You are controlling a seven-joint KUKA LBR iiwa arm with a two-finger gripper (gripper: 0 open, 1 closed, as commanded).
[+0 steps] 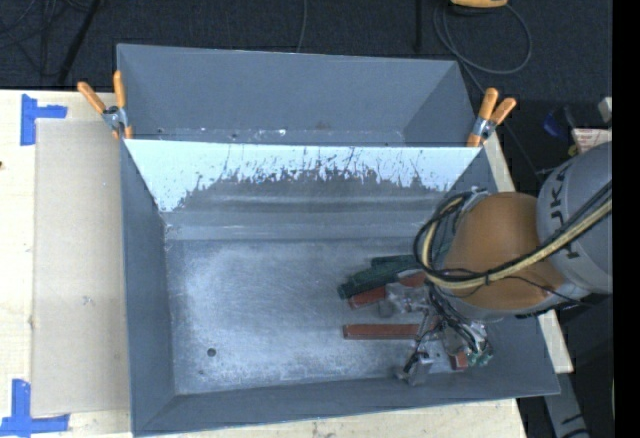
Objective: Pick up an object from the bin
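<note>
Claw (424,334) – beside brown bar (378,331), green piece (374,276)

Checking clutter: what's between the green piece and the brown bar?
Camera view: a small reddish piece right beside the green piece, then bare bin floor up to the brown bar.

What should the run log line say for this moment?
hand: inside bin, view's lower right | nearest: reddish-brown bar, dark green piece, both at its left | grip: cannot tell
</note>
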